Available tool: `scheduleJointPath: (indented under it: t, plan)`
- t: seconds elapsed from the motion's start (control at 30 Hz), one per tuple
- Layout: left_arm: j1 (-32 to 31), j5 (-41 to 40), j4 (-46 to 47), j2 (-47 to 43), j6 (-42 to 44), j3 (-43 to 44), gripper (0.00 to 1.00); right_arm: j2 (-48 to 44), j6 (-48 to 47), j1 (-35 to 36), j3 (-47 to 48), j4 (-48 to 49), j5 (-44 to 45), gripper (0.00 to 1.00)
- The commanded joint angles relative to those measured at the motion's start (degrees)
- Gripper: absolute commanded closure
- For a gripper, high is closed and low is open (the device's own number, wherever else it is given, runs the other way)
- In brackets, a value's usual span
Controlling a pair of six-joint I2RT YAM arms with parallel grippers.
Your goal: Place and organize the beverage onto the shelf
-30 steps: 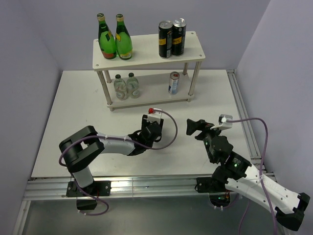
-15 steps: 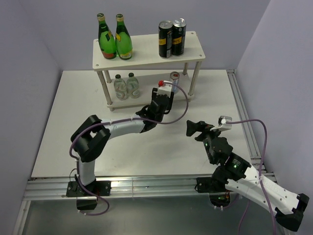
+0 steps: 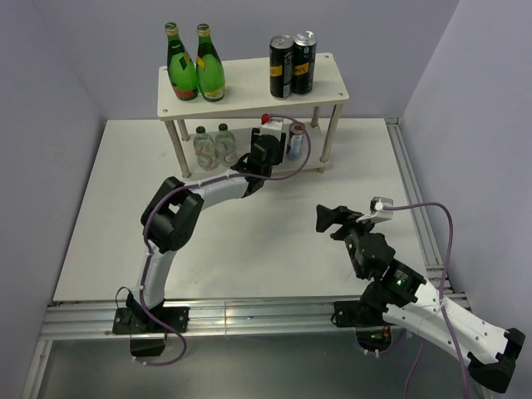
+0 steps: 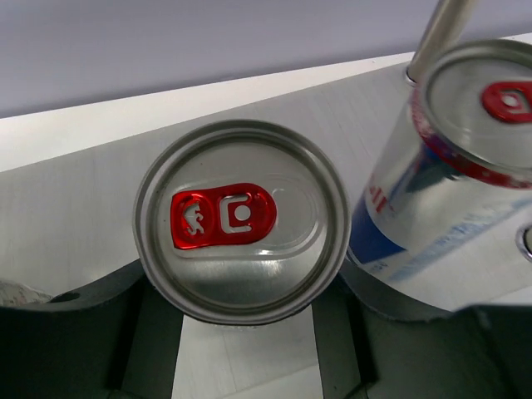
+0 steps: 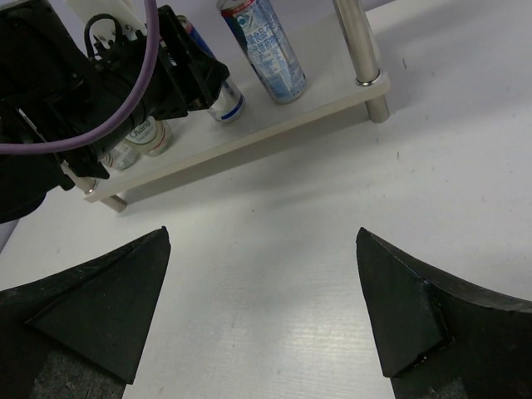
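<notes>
silver can [image 4: 241,220] | clamped in left end effector [image 4: 243,328], moved to shelf [image 3: 249,93] beside second can [image 4: 449,191] | right end effector [image 5: 262,316] spread, unmoved

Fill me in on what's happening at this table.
The left gripper is clamped on a slim silver can at the shelf's lower board, right beside the second silver can standing there. The right gripper hangs open and empty over the table. Two clear bottles sit at the lower board's left end. The top board holds two black cans and two green glass bottles.
</notes>
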Motion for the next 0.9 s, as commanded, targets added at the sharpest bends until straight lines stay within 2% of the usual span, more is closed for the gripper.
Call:
scheduleJointPath:
  t: [0.0,0.4,0.47,0.5,0.53,0.63,0.77,0.83,0.87]
  plan:
    - [0.03,2.07,3.57,-0.35,-1.04,4.11,0.99,0.38,0.06,0.36,-0.49,2.4,0.4,0.0]
    - [-0.06,7.43,3.21,-0.09,-4.73,3.76,0.94,0.92,0.23,0.28,-0.58,2.4,0.76,0.0]
    - [-0.06,8.3,3.39,0.0,-4.82,3.76,0.79,1.09,0.32,0.36,-0.67,2.4,0.76,0.0]
    - [-0.06,8.66,3.48,0.09,-4.82,3.5,0.67,0.92,0.23,0.28,-0.67,2.49,0.67,0.0]
    - [-0.06,9.01,3.56,0.09,-4.82,3.49,0.51,0.83,0.23,0.28,-0.67,2.49,0.67,0.0]
    - [-0.06,9.63,3.04,0.18,-5.09,3.76,0.34,0.74,0.41,0.28,-1.02,2.49,0.76,0.0]
    - [-0.23,9.98,3.48,-0.87,-5.44,2.35,0.23,0.57,0.58,0.36,-1.11,2.4,0.93,0.0]
    - [-0.58,9.46,3.56,-1.66,-5.26,1.39,0.06,0.48,0.58,0.36,-1.37,2.4,0.93,0.0]
    - [-0.67,9.19,3.56,-1.93,-5.09,0.95,0.05,0.22,0.67,0.36,-1.46,2.23,0.84,0.0]
